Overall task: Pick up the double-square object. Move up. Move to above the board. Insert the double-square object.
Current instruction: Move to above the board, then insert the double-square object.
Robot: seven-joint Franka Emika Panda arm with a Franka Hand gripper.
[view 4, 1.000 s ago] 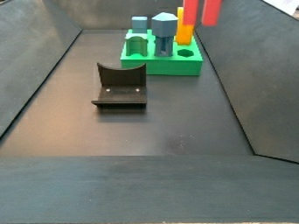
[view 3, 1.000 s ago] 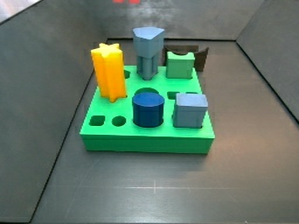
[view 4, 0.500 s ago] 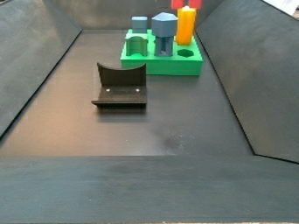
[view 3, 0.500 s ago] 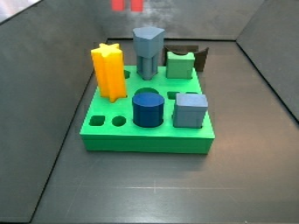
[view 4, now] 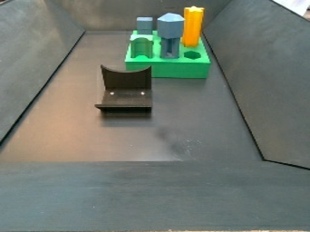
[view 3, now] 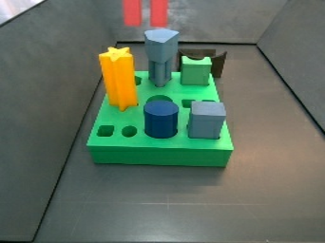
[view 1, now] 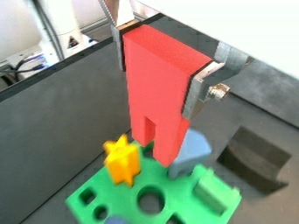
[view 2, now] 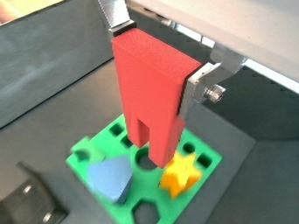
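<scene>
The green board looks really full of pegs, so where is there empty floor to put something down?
The dark floor in front of the fixture is bare, and so is the strip beside the board towards the wall. The board itself is crowded with pegs. Above it the gripper holds the double-square object.
</scene>
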